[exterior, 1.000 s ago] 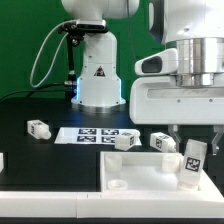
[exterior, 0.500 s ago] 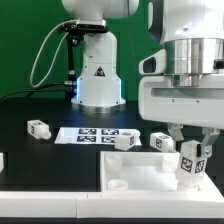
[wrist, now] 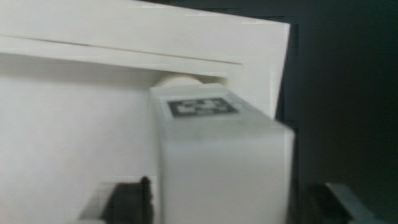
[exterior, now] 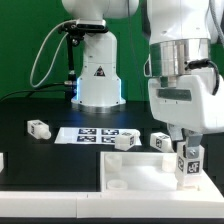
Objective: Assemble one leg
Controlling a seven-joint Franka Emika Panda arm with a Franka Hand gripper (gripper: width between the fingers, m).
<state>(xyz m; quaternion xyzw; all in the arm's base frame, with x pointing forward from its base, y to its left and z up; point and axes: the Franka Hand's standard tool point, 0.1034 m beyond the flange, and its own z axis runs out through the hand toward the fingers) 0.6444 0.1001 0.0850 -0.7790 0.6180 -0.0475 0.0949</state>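
Observation:
My gripper (exterior: 186,150) is shut on a leg (exterior: 187,166), a stubby white peg with a black-and-white tag. It holds the leg upright over the corner of the white tabletop (exterior: 135,170) at the exterior view's right. In the wrist view the leg (wrist: 222,160) runs between my two dark fingertips (wrist: 128,202), with its far end by a corner hole (wrist: 178,78) of the tabletop (wrist: 80,110). I cannot tell whether the leg touches the hole. Three more legs lie on the black table: one (exterior: 38,128), a second (exterior: 122,141) and a third (exterior: 160,142).
The marker board (exterior: 95,134) lies flat behind the tabletop. The robot's white base (exterior: 97,75) stands at the back, with a cable at its left. A white part shows at the left edge (exterior: 3,160).
My gripper has shifted slightly left with the leg in it, and the wrist has turned a little. The loose legs have not moved.

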